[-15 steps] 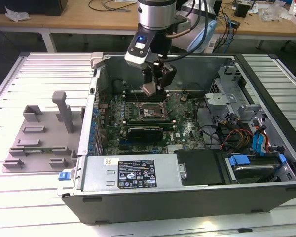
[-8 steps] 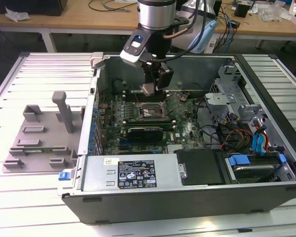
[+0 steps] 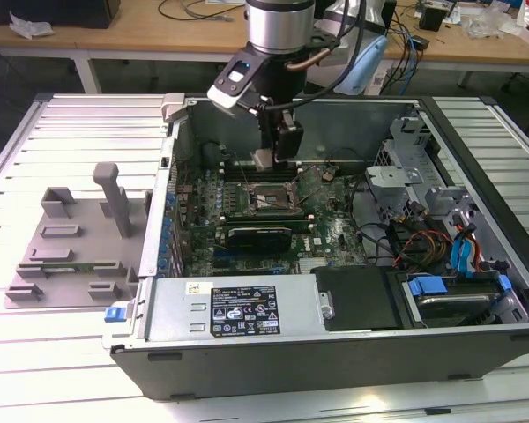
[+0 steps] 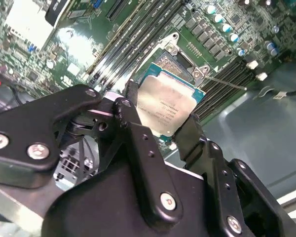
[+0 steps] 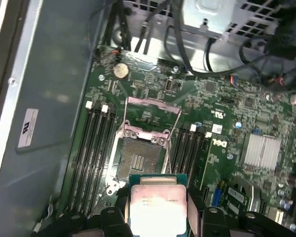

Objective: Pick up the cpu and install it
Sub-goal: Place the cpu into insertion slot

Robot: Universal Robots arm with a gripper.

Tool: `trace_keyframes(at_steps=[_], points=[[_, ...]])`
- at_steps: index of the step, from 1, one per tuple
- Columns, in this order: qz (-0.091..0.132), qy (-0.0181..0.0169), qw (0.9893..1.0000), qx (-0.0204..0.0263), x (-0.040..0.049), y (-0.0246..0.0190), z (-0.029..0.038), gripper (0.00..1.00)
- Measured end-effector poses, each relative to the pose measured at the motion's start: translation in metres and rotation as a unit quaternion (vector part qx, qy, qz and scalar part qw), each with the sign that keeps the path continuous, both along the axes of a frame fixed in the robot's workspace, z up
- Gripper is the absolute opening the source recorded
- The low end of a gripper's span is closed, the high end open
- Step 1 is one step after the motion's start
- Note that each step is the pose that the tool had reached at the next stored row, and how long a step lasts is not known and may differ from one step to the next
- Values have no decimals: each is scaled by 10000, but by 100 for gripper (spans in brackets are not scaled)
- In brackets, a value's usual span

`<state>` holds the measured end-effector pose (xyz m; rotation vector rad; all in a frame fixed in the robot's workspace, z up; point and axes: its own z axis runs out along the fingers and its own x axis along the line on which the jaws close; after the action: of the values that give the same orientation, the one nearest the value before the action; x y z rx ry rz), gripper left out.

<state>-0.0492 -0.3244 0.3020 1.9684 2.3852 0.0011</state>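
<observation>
Gripper (image 4: 160,114) jaws clamped on the cpu (image 5: 155,207), gripping two opposite edges. Chip hangs above the open socket (image 5: 138,160).

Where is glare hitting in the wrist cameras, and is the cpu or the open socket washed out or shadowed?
In the second wrist view white glare blows out a patch of motherboard, while the cpu between the fingers is evenly lit; in the first wrist view the cpu's top is bright and the open socket dimmer, without glare.

The cpu (image 5: 157,206), in the hand (image 5: 158,217), hangs above the socket (image 5: 138,160).
</observation>
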Motion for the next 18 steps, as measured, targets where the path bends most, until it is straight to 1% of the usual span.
trace_keyframes(at_steps=[3,5,7,10,11,13,15,16,18], points=[[-240,0,9997,0,0,0,-5,55],[-419,0,9991,-1,0,-1,-7,55],[-420,-5,9991,2,0,0,-13,55],[-420,-103,9991,4,-1,0,-55,55],[-449,-111,9989,1,0,0,-72,55],[-539,-111,9985,-1,-1,0,-92,55],[-569,-117,9983,-1,-1,0,-115,55],[-573,-127,9983,0,-1,0,-131,55],[-576,-130,9983,0,-1,0,-154,55]])
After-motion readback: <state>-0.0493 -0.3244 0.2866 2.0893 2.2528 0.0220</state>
